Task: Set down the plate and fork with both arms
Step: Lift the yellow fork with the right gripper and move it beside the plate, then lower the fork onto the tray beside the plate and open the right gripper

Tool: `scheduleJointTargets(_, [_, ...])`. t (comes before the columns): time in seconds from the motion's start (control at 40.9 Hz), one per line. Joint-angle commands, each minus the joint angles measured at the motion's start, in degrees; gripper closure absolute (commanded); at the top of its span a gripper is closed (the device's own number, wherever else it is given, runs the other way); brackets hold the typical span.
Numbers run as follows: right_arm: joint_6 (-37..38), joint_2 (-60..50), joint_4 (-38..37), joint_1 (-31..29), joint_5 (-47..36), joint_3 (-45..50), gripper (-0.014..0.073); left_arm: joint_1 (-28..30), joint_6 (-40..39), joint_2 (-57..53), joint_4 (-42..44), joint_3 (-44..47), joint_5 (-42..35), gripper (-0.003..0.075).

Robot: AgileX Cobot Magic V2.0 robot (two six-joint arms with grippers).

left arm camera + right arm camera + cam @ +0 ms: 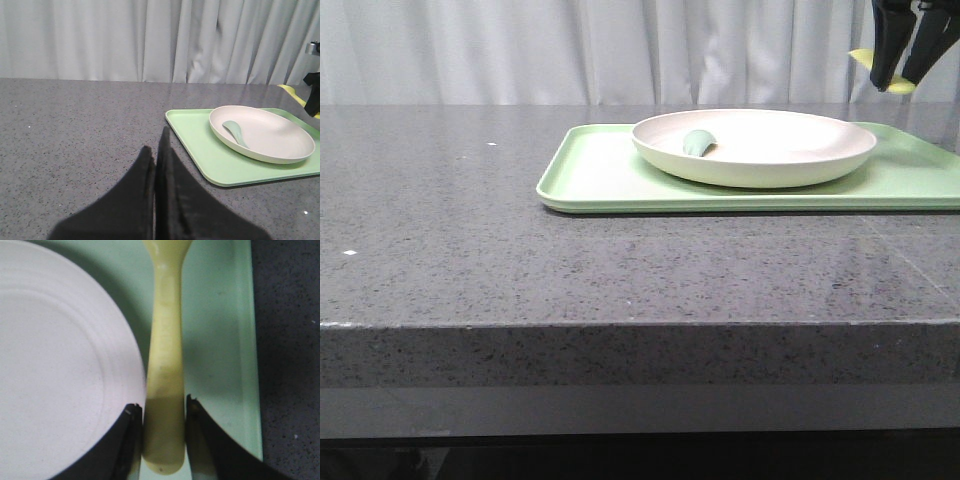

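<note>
The cream-white plate rests on the light-green tray and holds a grey-green spoon-like utensil. The plate also shows in the left wrist view and the right wrist view. My right gripper is at the top right, high above the tray's right part, shut on the pale-yellow fork. In the right wrist view the fingers clamp the fork's handle over the tray strip beside the plate's rim. My left gripper is shut and empty, above bare table left of the tray.
The tray lies at the right of the dark speckled table. A white curtain hangs behind the table. The table's front edge runs across the front view.
</note>
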Motion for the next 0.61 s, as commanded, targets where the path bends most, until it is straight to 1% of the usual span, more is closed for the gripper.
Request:
scheduleJointTargets(0.0, [-0.77, -3.06, -0.73, -0.43, 5.08, 0.61, 0.0479, -0.09, -0.44, 0.58, -0.06, -1.35, -5.16, 0.0738])
scheduleJointTargets(0.244, [-0.77, -3.06, -3.39, -0.43, 5.08, 4.59, 0.0479, -0.09, -0.44, 0.58, -0.06, -1.35, -5.16, 0.0738])
scheduleJointTargets(0.587, [-0.77, -3.06, -3.39, -0.43, 5.14, 8.06, 0.0479, -0.09, -0.44, 0.58, -0.06, -1.35, -5.16, 0.0738])
